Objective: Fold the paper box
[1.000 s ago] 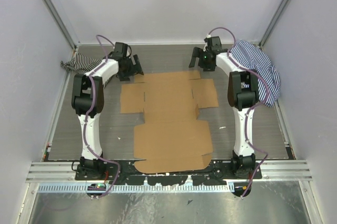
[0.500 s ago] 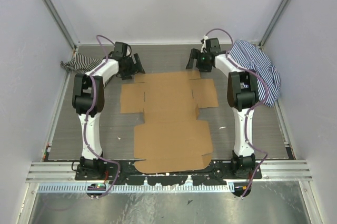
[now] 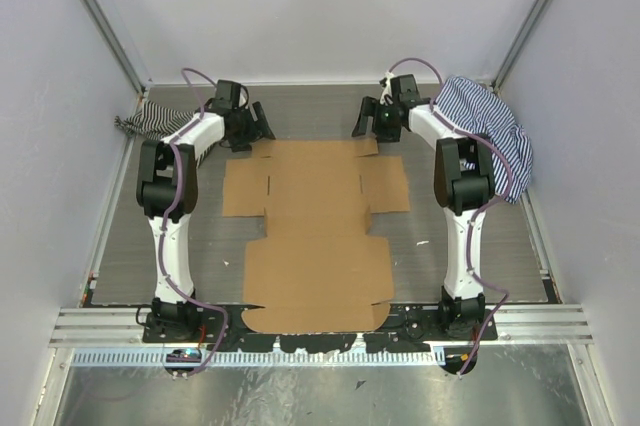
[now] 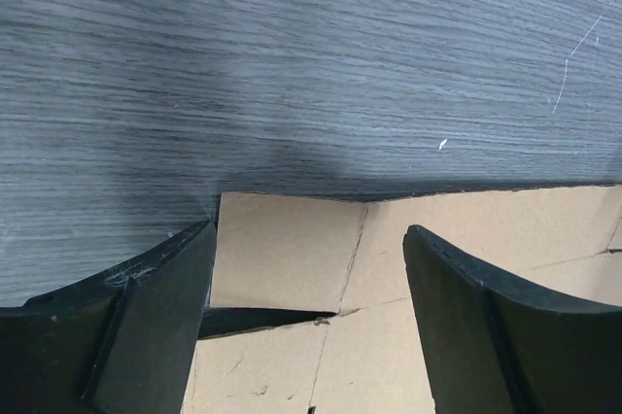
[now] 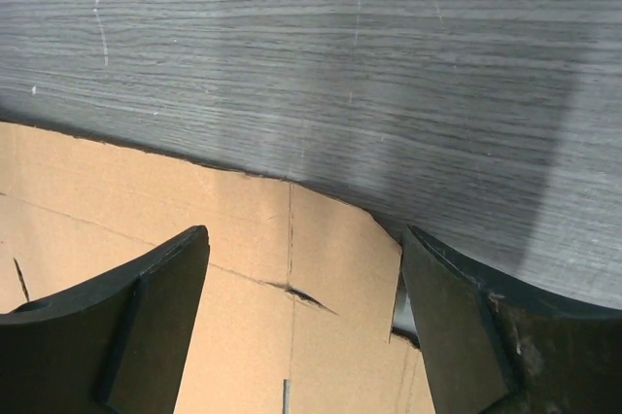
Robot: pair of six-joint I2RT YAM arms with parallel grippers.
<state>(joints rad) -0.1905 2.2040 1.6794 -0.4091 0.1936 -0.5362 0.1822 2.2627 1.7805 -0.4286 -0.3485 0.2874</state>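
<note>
The paper box (image 3: 315, 236) lay flat and unfolded on the bench (image 3: 215, 246), its long axis running from between the two sets of fingers back toward the arm bases. My left fingers (image 4: 146, 336) stood spread over its far-left corner flap and my right fingers (image 5: 466, 336) over the far-right one, neither grasping anything. Both sat equally near that far edge. Whether the tips actually touched the cardboard I couldn't tell.

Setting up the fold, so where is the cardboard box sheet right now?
In the top view the paper box lies flat and unfolded in the middle of the table, its far corners at the left gripper and right gripper, both with fingers open.
</note>
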